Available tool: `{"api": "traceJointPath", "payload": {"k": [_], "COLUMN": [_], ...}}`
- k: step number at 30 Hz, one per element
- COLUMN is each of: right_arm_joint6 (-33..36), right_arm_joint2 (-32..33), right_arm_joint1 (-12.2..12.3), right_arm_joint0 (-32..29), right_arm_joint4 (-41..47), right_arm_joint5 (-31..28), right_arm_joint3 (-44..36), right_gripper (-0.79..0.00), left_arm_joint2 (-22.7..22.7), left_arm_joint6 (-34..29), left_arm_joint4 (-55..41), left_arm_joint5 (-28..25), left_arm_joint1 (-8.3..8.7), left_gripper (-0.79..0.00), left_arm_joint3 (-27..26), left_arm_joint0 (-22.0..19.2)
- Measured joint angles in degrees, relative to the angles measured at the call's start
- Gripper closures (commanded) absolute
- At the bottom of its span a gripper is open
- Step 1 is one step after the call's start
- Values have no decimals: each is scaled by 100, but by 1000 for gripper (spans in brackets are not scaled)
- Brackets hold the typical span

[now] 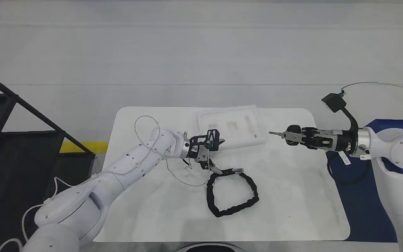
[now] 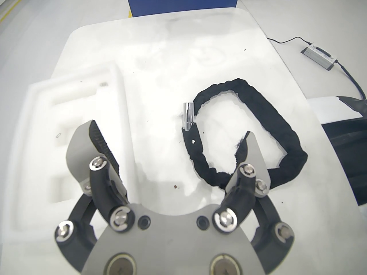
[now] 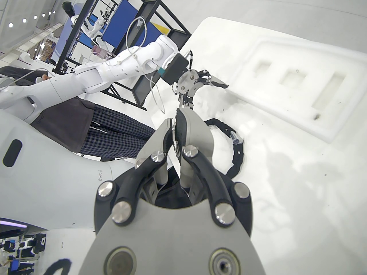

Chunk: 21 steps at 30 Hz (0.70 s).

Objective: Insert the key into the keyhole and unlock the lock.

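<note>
Top view looking down, wrist views close, all sharing lock [image 2: 289, 141]

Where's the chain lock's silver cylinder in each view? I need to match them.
Top view: silver cylinder at the black chain's end, mid-table.
Left wrist view: ahead of the open left gripper, on the chain's end.
Right wrist view: beyond the right gripper, beside the chain.
Shared landmark: white foam tray.
</note>
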Motion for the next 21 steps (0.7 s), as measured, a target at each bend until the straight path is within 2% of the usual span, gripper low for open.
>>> {"api": "traceJointPath", "payload": {"k": [5, 12, 21], "right_arm_joint6": [0, 0, 0], "right_arm_joint2": [0, 0, 0], "right_arm_joint1": [0, 0, 0], "right_arm_joint0": [0, 0, 0], "right_arm_joint4": [0, 0, 0], "right_arm_joint5": [0, 0, 0], "right_arm_joint3": [0, 0, 0], "right_gripper": [0, 0, 0], "left_arm_joint2": [282, 635, 956], "left_arm_joint6": [426, 870, 1220], "left_arm_joint4": [251, 501, 797], "left_arm_joint5": [104, 109, -118], "left_arm_joint1": [-333, -879, -1515], "left_gripper": [-785, -785, -785], "left_arm_joint3": [426, 1300, 2279], "left_arm_joint0": [-42, -156, -302]}}
